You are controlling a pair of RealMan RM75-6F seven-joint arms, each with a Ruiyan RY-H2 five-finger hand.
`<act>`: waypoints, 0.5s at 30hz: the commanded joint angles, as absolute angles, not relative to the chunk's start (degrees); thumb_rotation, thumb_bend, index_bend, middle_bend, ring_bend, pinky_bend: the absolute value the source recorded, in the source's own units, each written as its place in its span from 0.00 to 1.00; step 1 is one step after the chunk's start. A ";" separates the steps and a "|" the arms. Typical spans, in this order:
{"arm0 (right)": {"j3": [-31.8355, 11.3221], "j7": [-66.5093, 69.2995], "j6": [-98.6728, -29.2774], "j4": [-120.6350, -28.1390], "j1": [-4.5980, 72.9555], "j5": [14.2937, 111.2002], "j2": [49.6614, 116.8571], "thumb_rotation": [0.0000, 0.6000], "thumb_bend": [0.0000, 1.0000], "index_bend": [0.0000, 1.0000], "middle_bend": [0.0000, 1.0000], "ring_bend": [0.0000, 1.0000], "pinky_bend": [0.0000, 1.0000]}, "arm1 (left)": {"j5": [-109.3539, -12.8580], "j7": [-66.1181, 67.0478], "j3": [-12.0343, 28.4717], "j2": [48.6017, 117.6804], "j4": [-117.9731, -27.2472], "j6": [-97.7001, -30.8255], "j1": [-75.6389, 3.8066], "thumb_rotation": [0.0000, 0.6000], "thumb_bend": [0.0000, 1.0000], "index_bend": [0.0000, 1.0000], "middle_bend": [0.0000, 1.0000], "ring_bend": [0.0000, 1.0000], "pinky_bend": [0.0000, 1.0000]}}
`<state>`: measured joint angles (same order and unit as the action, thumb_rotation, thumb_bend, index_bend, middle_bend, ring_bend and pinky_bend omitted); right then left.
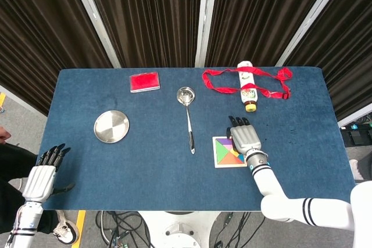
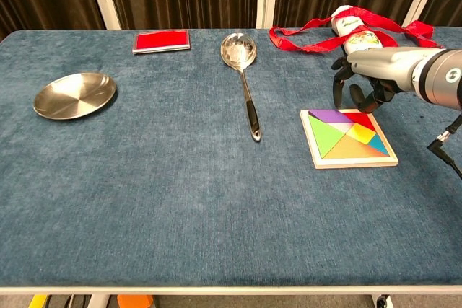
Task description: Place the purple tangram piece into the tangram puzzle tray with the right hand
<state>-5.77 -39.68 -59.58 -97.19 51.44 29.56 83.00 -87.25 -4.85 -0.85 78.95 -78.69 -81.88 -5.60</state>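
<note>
The wooden tangram tray (image 2: 315,151) lies right of the table's centre, filled with coloured pieces. The purple piece (image 2: 333,115) lies flat in the tray's far-left corner. My right hand (image 2: 367,81) hovers just behind the tray's far edge, fingers hanging down and apart, holding nothing and clear of the purple piece. In the head view the right hand (image 1: 245,138) covers the right side of the tray (image 1: 216,154), with the purple piece (image 1: 224,142) showing beside it. My left hand (image 1: 44,174) hangs open off the table's near-left corner.
A steel plate (image 2: 74,94) sits at the left. A red flat box (image 2: 161,40) lies at the back, and a metal ladle (image 2: 243,70) lies left of the tray. Behind the right hand, a bottle (image 2: 352,28) lies wrapped in a red ribbon (image 2: 307,40).
</note>
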 commanded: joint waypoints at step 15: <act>-5.75 -39.79 -58.12 -95.34 52.16 28.87 84.80 1.00 0.78 0.36 0.00 0.00 0.00 | -87.03 -5.20 -0.90 79.00 -78.35 -81.74 -5.46 1.00 0.00 0.12 0.03 0.00 0.12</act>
<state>-5.75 -39.80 -58.12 -95.34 52.16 28.86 84.80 -87.04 -5.20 -0.90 78.99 -78.34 -81.74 -5.46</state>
